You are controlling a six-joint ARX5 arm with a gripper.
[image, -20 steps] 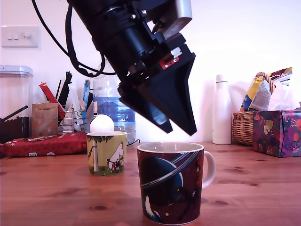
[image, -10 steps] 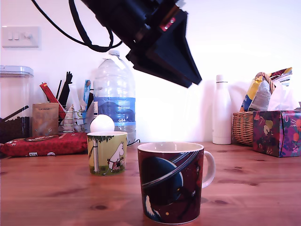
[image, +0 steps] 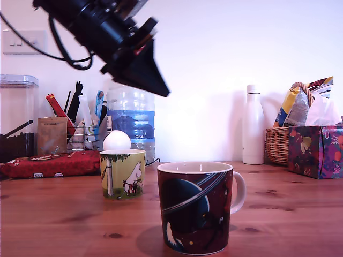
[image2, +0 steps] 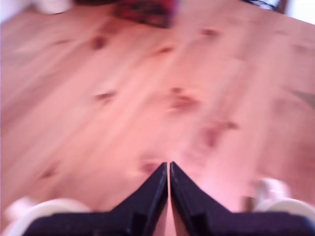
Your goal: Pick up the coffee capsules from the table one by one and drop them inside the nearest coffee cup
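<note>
The dark maroon-and-navy coffee cup with the ringed planet stands at the front of the wooden table, its white handle toward the exterior view's right. My gripper hangs high above the table, up and to the exterior view's left of the cup. In the wrist view my gripper is shut, black fingers pressed tip to tip with nothing between them, over blurred planks. No coffee capsule shows in either view.
A yellow-green cartoon cup with a white ball behind it stands behind the mug. Along the wall are a water bottle, a white bottle, a wicker basket, a patterned box and a red packet.
My gripper has risen and swung to the exterior view's left, from just over the mug's rim to high above the yellow-green cup. The cups have not moved.
</note>
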